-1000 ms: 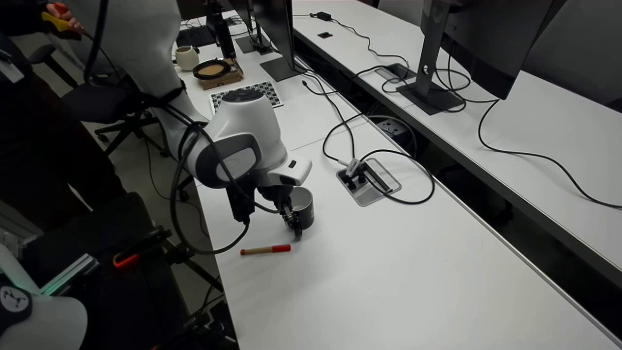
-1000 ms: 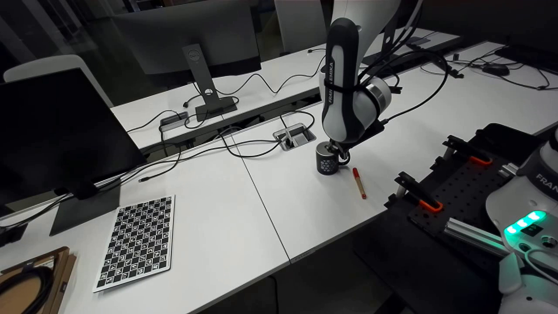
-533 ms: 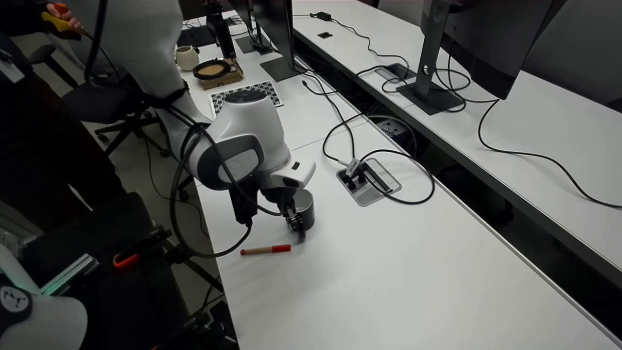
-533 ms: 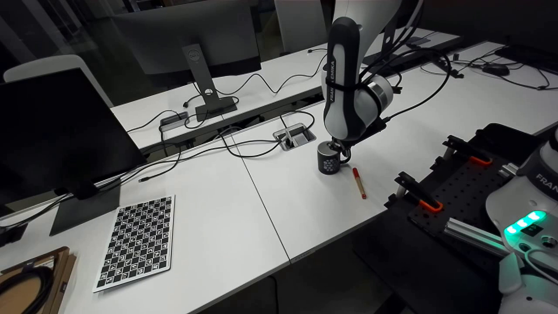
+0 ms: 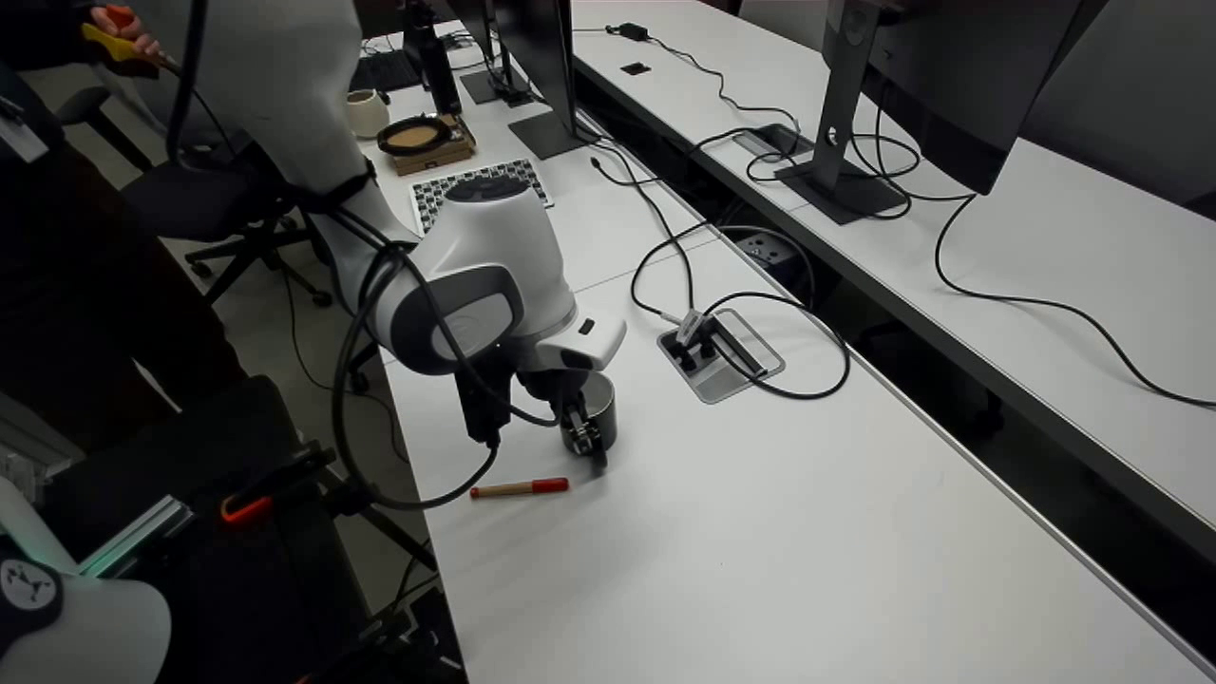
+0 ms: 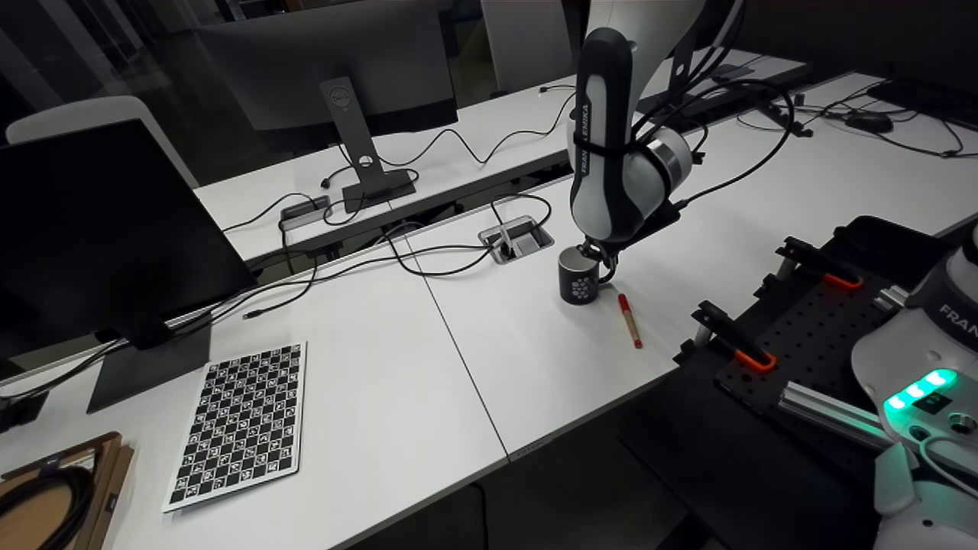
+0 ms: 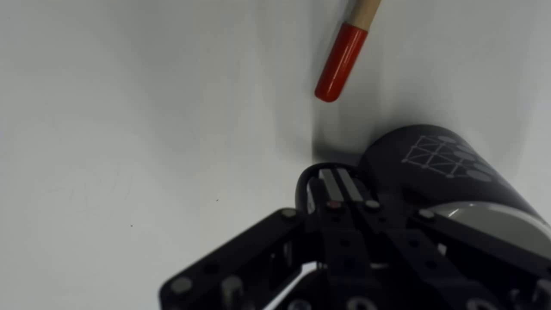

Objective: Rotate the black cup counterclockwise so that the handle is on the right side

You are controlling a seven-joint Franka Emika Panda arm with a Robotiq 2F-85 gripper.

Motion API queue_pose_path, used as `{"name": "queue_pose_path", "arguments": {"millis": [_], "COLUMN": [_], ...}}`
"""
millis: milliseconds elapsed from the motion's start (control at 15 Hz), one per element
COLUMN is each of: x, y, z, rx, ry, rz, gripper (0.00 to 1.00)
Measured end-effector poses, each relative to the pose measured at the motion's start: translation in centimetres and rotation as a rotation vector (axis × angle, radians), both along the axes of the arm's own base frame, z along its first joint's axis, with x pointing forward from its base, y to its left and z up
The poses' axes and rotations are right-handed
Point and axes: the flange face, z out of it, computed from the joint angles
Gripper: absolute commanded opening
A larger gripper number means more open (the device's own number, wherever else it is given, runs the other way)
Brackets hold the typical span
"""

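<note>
Shifted arm (image 5: 494, 275) and cup (image 5: 606, 418) slightly since a second ago, with the cup upright on the table (image 5: 760, 532) near the pen (image 5: 521, 488) in an exterior view. In an exterior view, can see the print (image 6: 585, 288) swung a little rightward round the cup. In the wrist view, can see the claw (image 7: 341, 185) with fingers together beside the cup, tips at the handle (image 7: 304, 183).

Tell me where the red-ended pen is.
In the wrist view, the red-ended pen lies at the top edge, right of centre, with the gripper lower down and the black cup at lower right.
</note>
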Motion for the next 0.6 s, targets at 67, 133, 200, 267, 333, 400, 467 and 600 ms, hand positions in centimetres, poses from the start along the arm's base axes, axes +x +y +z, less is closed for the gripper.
{"name": "queue_pose_path", "arguments": {"millis": [67, 133, 200, 267, 333, 400, 467, 600], "x": [0.11, 0.25, 0.41, 0.6, 0.75, 0.87, 0.95, 0.98], "y": [-0.04, -0.06, -0.04, -0.01, 0.01, 0.04, 0.05, 0.05], "z": [0.06, 0.14, 0.21, 0.3, 0.36, 0.42, 0.45, 0.46], "rx": [-0.001, -0.002, -0.002, -0.002, -0.002, -0.002, -0.001, -0.001], "ry": [-0.002, -0.006, -0.009, -0.013, -0.016, -0.019, -0.02, -0.021], "rz": [0.0, 0.0, 0.001, 0.002, 0.002, 0.003, 0.003, 0.003], "gripper": [0.0, 0.0, 0.0, 0.0, 0.0, 0.0, 0.0, 0.0]}}
